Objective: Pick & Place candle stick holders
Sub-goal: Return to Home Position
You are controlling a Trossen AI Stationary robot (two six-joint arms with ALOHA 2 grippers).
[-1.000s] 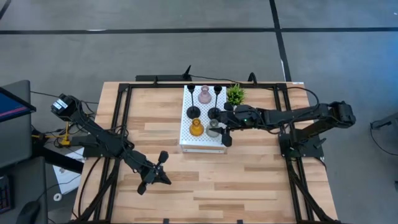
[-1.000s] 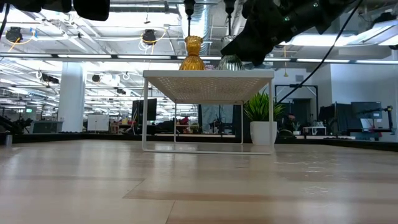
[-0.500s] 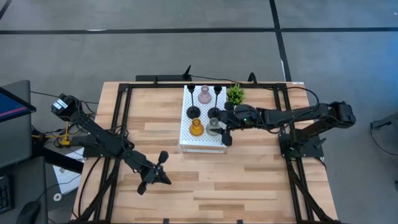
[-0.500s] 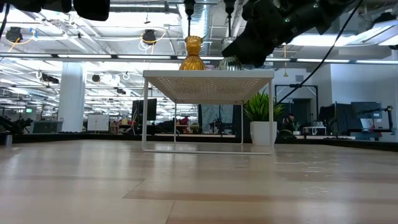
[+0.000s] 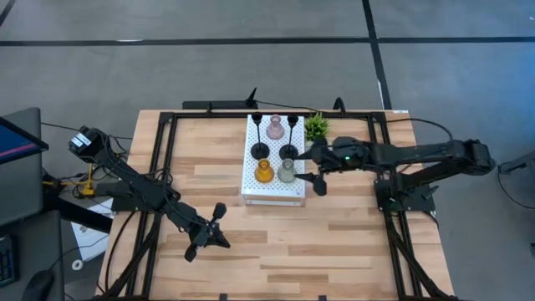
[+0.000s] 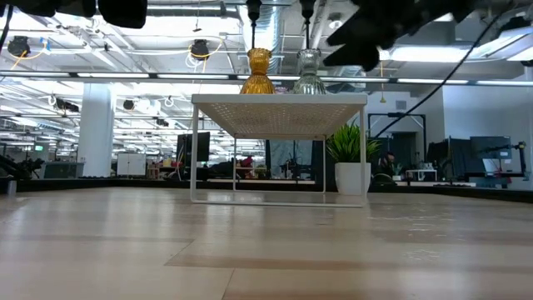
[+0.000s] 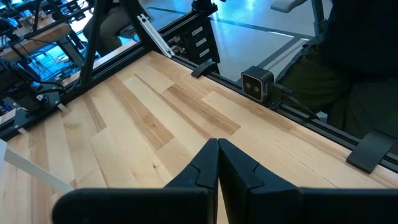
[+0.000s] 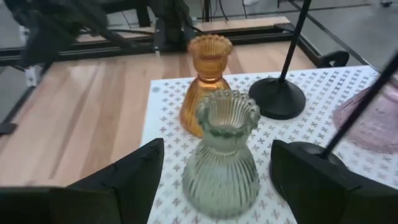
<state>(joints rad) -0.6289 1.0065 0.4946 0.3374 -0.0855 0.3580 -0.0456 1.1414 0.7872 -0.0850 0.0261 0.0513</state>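
Observation:
A white perforated stand (image 5: 272,192) holds five candle stick holders on their bases: two black ones (image 5: 257,149) (image 5: 289,150), a pink one (image 5: 275,127), an amber one (image 5: 264,172) and a grey-green one (image 5: 287,171). My right gripper (image 5: 314,181) is open, level with the stand's right edge. In the right wrist view its fingers (image 8: 130,177) stand on either side of the grey-green holder (image 8: 222,158), apart from it. My left gripper (image 5: 214,226) is shut and empty over the table's near left part.
A small green potted plant (image 5: 316,127) stands just right of the stand's far corner, close to my right arm. Black frame rails (image 5: 164,167) run along the table's edges. Bare wood (image 5: 318,242) lies in front of the stand.
My right gripper has drawn back from the grey-green holder toward the table's right edge. The holder now stands free and upright on the stand beside the amber one.

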